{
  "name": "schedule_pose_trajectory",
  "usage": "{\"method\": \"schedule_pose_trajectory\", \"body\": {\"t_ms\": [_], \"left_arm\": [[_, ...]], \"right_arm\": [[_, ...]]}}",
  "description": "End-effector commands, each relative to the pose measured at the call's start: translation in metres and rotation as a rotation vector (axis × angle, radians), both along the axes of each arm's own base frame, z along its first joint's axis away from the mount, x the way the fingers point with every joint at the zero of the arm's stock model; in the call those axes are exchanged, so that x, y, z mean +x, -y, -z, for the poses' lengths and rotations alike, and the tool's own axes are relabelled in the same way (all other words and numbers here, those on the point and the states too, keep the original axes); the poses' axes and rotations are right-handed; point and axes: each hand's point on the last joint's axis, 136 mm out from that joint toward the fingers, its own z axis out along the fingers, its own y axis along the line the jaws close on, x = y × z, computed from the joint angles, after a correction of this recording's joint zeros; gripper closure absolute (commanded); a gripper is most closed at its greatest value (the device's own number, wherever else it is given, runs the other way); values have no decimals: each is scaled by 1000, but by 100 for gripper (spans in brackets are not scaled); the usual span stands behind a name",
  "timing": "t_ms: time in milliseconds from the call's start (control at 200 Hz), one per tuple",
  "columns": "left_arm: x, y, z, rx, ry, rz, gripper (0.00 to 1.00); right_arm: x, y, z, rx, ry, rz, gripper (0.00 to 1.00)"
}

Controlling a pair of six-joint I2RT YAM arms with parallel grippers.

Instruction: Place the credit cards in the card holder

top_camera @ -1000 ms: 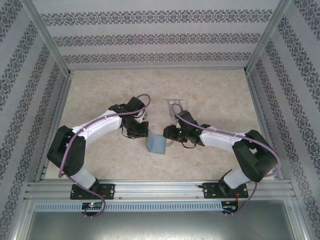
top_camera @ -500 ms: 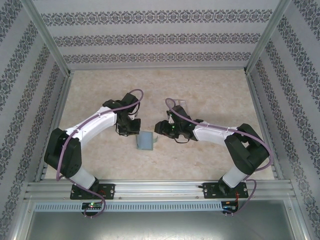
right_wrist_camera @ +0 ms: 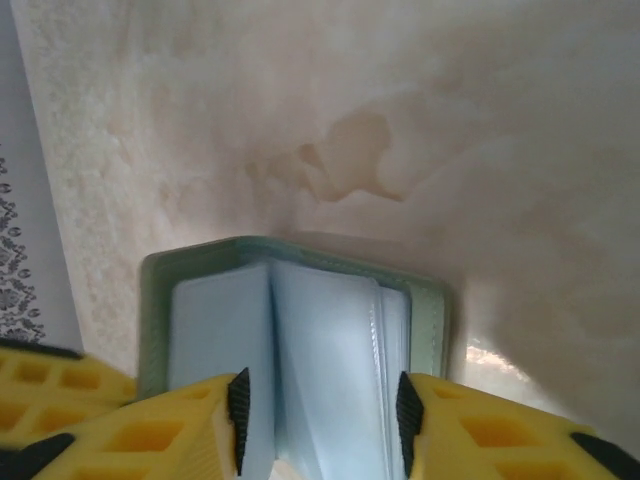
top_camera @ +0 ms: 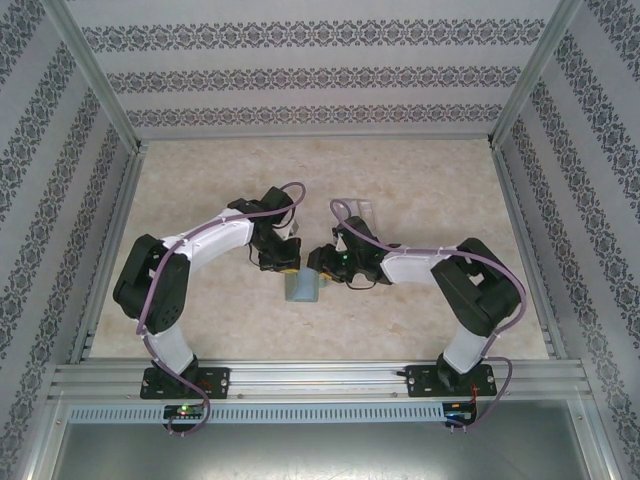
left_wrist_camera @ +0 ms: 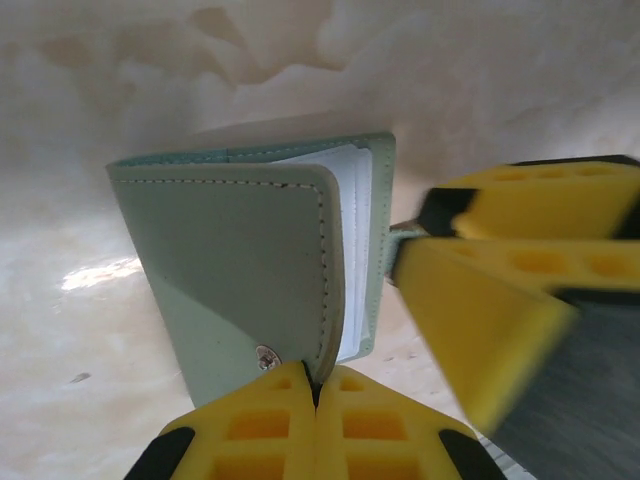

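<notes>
The pale marbled surface carries both arms, which bend inward and meet near its middle. Between them stands the sage-green card holder, opened like a book with its clear sleeves fanned out. The left claw is pressed together on the edge of the holder's snap flap. The right claw has its fingers apart on either side of the sleeves; whether they squeeze them cannot be told. The credit cards lie flat just behind the right arm, apart from the holder.
</notes>
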Motion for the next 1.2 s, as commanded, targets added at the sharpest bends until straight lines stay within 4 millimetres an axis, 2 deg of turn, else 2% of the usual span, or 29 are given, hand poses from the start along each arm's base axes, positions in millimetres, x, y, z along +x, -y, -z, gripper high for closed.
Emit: {"method": "schedule_pose_trajectory", "body": {"t_ms": [0,130,275,465,804,979,1194], "left_arm": [[5,14,-1,-67,16,12,100],[-2,14,0,-79,18,39,100],[-3,27,-6,-176,44,97,100],[-3,35,0,-257,57,139,100],[3,40,16,-368,54,129,100],[-4,37,30,-378,32,144,100],[2,37,23,-453,70,140,100]], "right_arm": [[0,-6,1,68,-31,19,60],[1,4,-1,30,-7,35,60],[3,13,-7,10,23,46,59],[1,20,-5,2,19,52,59],[0,39,-1,-34,28,124,59],[3,46,-1,-36,44,136,62],[5,49,-5,-38,62,145,64]]}}
